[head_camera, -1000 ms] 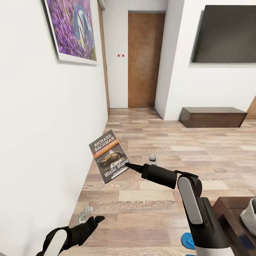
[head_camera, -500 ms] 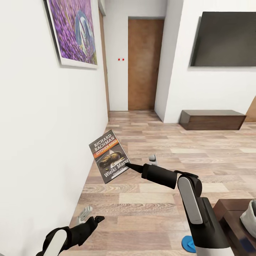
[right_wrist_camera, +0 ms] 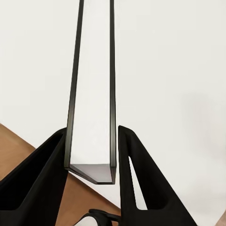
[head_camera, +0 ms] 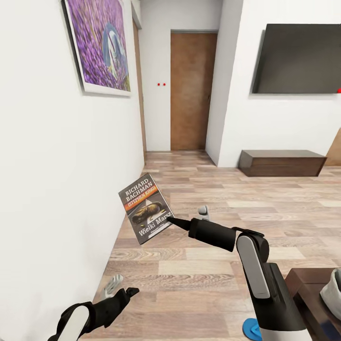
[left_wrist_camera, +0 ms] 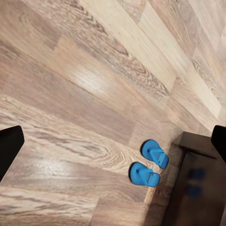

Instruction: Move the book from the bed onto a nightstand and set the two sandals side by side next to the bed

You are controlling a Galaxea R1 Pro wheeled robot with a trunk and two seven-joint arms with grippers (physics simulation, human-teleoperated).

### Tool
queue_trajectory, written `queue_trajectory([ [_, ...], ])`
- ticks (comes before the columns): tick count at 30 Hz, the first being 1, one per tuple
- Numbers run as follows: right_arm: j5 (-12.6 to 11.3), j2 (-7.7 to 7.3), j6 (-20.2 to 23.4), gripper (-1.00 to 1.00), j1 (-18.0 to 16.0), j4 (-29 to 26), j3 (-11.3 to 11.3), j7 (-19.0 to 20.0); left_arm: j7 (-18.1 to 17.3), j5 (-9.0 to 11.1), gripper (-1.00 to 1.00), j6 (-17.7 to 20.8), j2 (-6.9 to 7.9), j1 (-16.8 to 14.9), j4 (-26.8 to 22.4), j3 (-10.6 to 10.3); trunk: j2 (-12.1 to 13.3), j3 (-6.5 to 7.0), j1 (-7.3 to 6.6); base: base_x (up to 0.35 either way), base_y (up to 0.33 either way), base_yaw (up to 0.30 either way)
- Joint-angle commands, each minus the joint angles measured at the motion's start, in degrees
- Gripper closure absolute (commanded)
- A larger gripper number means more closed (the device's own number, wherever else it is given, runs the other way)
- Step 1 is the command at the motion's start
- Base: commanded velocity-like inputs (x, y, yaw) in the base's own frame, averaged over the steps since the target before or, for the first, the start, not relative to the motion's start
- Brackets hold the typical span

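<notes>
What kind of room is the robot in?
Probably a room in a home, maybe a bedroom: there is a wood-plank floor, a purple flower painting on the white wall, a flat black TV screen and a brown wooden door.

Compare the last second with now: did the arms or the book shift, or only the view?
Only the view shifted: the door, the TV and the painting sit slightly lower and the blue sandal lower too, so the camera moved. The right end effector stays shut on the book at the same spot; the left end effector stays open and empty.
</notes>
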Motion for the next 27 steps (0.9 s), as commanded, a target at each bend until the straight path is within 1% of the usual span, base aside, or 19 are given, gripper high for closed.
queue_trajectory([
  [1, 0.28, 0.03, 0.25, 1.00, -0.04, -0.01, -0.07, 0.36, 0.53, 0.60, -1.00, 0.10, 0.03, -0.02, -0.06, -0.05, -0.02, 0.04, -0.01, 0.000, 0.000, 0.000],
  [17, 0.28, 0.03, 0.25, 1.00, -0.09, -0.01, -0.07, 0.40, 0.53, 0.60, -1.00, 0.10, 0.04, -0.02, -0.06, -0.05, -0.02, 1.46, -0.01, 0.004, 0.000, 0.000],
  [22, 0.28, 0.03, 0.25, 1.00, -0.11, -0.01, -0.07, 0.38, 0.53, 0.60, -1.00, 0.10, 0.04, -0.02, -0.07, -0.08, -0.02, 1.63, -0.01, 0.143, 0.000, 0.000],
  [27, 0.32, 0.02, 0.25, 1.00, -0.13, 0.06, -0.12, 0.41, 0.53, 0.60, -1.00, 0.10, 0.04, -0.02, -0.09, -0.13, -0.02, 1.65, -0.01, 0.304, 0.000, 0.000],
])
